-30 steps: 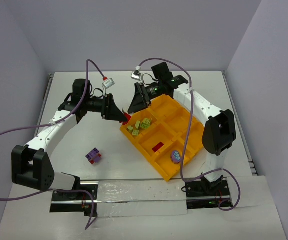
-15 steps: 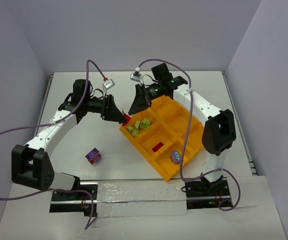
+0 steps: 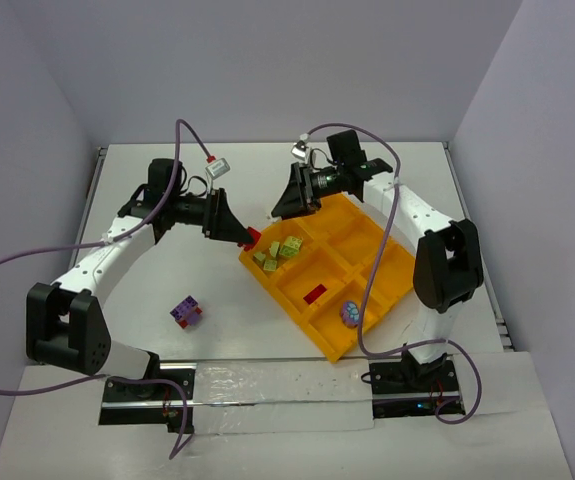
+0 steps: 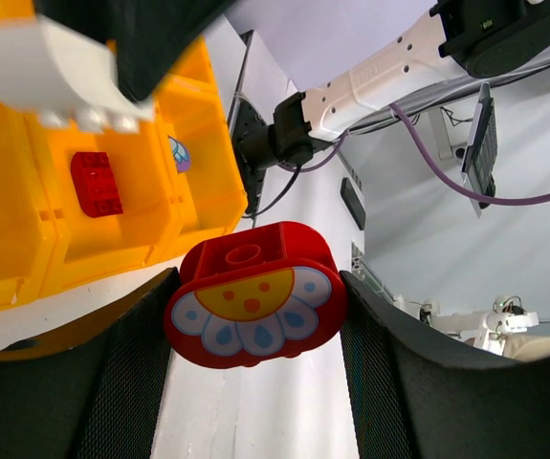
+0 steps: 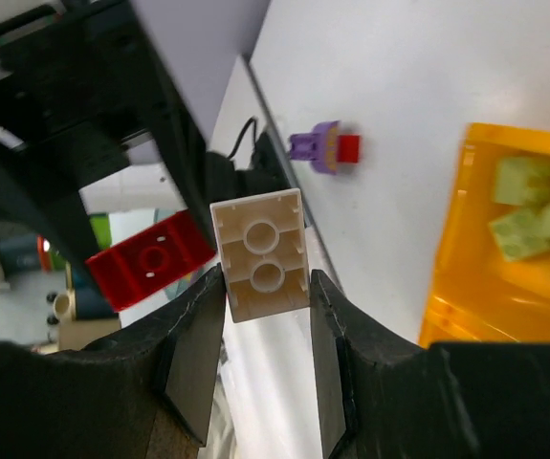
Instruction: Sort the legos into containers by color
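Between the fingers of your left tool [image 3: 245,233] sits a rounded red piece [image 4: 255,296] with a flower print. It is clamped at its two ends and held off the bench [image 3: 237,330], just beside the left corner of the tray [image 3: 329,346]. Expect it to be light, stiff and glossy. Its curved ends give the fingers little flat face to bite, so I judge it could pivot or slip if you ease off too soon. Its long axis runs straight across from finger to finger, the printed face looks back at the wrist camera, and the side with the round socket faces the tray. Your right tool [image 5: 260,287] is closed on a pale brick [image 5: 258,251] near the tray's far-left corner. That one is pinched across its flat long sides, a surer hold, with its long axis lying along the fingers and its hollow underside facing the camera. In the tray, yellow-green legos [image 3: 277,250] fill one compartment and a red brick [image 3: 315,294] lies alone in the next, which looks like the home for your red piece. A purple-and-red clump [image 3: 186,312] waits on the bench, well apart from the tray.
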Tool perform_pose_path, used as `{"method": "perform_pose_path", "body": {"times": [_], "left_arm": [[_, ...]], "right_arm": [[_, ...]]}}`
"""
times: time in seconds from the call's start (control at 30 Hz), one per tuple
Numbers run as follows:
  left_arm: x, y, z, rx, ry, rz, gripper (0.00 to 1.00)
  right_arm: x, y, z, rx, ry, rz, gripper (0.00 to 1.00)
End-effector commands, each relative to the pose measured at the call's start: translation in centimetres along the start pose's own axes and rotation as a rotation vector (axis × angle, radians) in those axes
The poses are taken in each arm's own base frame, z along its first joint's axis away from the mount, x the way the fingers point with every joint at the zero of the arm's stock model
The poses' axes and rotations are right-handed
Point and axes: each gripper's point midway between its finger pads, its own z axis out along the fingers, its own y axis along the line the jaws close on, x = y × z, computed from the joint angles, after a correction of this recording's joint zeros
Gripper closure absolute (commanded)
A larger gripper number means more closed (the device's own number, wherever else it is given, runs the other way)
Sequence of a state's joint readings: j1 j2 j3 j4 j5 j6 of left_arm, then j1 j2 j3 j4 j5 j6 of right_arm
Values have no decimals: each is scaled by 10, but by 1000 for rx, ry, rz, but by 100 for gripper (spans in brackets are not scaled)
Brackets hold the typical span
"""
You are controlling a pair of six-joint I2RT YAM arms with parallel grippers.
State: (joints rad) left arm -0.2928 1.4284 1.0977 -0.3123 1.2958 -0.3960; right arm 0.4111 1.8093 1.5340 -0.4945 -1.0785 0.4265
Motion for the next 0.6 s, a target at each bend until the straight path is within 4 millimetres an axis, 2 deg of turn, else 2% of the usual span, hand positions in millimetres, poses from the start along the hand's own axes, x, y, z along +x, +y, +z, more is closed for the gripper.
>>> {"method": "perform_pose_path", "body": {"times": [0.0, 0.13, 0.2, 0.23, 0.3, 0.43, 0.47, 0.57], "left_arm": [[-13, -11, -2, 28, 0, 81, 100], [-14, -6, -1, 9, -6, 67, 100], [-17, -2, 0, -16, -15, 52, 100], [-18, 0, 0, -29, -20, 51, 100], [-20, 5, 1, -51, -22, 18, 100], [-22, 8, 11, -88, 20, 40, 100], [-21, 6, 15, -105, 40, 31, 100], [-18, 10, 27, -109, 61, 28, 100]], "right_arm": [[-31, 24, -24, 21, -153, -57, 100], [-49, -3, -47, 163, -272, 11, 100], [-59, -34, -72, 343, -381, 81, 100], [-59, -42, -78, 367, -396, 95, 100], [-56, -76, -111, 549, -483, 138, 100], [-48, -108, -145, 736, -521, 172, 100], [-47, -118, -151, 782, -525, 182, 100], [-50, -134, -155, 837, -511, 190, 100]]}}
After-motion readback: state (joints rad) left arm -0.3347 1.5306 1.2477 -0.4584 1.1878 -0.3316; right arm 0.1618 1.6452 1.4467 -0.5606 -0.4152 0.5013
